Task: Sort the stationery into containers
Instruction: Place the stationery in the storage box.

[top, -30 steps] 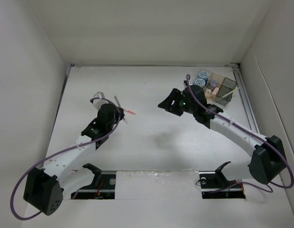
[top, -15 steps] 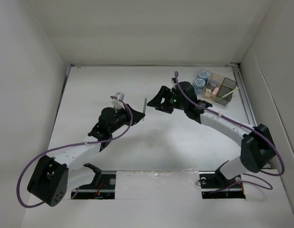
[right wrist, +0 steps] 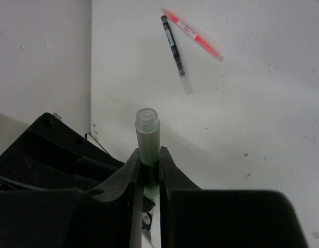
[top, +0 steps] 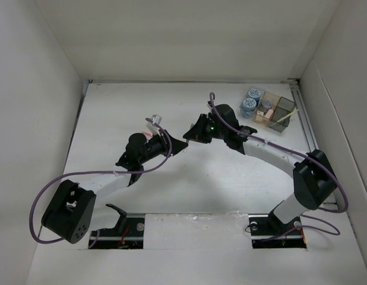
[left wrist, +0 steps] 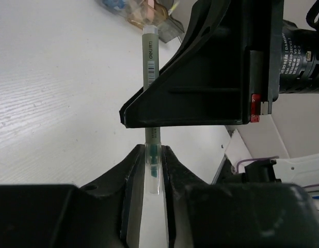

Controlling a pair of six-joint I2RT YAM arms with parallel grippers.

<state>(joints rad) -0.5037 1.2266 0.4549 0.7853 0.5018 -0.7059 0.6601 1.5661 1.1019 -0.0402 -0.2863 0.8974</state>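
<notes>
A slim grey-green pen point(left wrist: 150, 57) is gripped by both claws at once near the middle of the table point(right wrist: 262, 129). The left gripper point(left wrist: 152, 157) is pinched narrow on a clear section at one end. The right gripper point(right wrist: 148, 157) is closed across the barrel just beside it, with the other, clear-capped end left free past its fingers. A hand-over from left to right is judged to be the step in hand. The pen is expected to be light and stiff, but its round, smooth plastic barrel is likely to be slippery and to swivel in a two-finger pinch. It is best taken on the labelled barrel near its balance point, not on a cap that might be pulled off. The bins point(top: 288, 107) are seen at the far right, well apart from the claws. A pink pen point(right wrist: 195, 36) and a black pen point(right wrist: 176, 54) are seen lying close together on the table, not yet sorted.
</notes>
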